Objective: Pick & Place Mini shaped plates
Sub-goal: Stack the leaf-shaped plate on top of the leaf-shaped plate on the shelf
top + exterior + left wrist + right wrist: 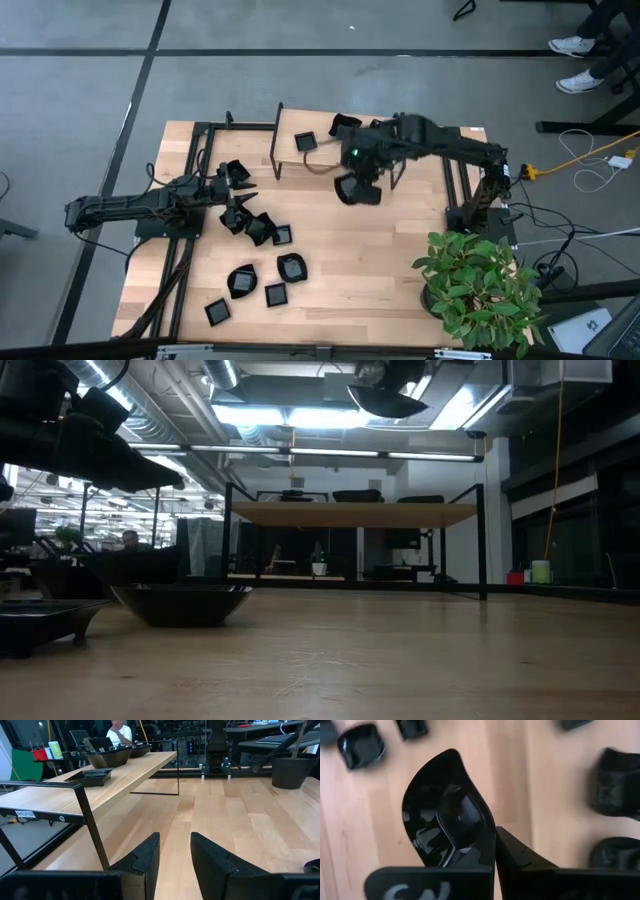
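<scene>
**Right gripper carries one mini plate above the table**

The right gripper is clenched on the rim of a glossy black plate and holds it up over the middle of the wooden table, just in front of the raised shelf. On this shelf lies already a square plate, and two bowl-like dishes stand further along it. The other mini shaped plates are scattered on the table's left part, some touching each other. The left gripper waits near this group with its fingers apart and grasps nothing. A potted plant stands at the table's right corner.
</scene>
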`<state>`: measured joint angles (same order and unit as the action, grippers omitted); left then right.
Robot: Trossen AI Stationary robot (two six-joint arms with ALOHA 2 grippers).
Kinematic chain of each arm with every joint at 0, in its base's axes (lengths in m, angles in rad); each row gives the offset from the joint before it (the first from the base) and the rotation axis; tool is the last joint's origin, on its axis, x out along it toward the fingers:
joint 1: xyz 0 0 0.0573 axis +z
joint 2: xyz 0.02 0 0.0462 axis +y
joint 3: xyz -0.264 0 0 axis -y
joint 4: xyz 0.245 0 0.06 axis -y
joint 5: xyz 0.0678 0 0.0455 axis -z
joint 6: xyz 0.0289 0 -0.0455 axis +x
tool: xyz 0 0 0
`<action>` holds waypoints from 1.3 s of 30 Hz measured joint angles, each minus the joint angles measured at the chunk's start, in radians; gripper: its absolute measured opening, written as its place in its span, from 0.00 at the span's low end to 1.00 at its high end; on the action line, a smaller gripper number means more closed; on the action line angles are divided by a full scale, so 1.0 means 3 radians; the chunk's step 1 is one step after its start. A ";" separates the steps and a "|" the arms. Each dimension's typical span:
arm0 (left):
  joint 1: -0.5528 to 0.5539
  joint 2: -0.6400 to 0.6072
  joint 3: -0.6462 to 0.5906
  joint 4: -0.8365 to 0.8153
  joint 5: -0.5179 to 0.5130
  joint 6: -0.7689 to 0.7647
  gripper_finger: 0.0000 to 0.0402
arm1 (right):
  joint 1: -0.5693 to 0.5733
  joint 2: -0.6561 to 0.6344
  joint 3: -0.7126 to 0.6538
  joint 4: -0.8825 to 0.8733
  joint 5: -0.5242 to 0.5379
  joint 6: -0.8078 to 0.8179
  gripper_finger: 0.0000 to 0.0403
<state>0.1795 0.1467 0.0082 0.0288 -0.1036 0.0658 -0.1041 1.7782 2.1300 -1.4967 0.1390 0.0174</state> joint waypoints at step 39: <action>-0.0001 -0.0001 0.0000 0.0000 0.0001 0.0000 0.26 | -0.1502 0.0043 0.0347 -0.0244 0.0750 0.0352 0.01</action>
<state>0.1791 0.1463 0.0082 0.0288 -0.1032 0.0658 -0.5549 1.7912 2.2341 -1.5700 0.3639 0.1230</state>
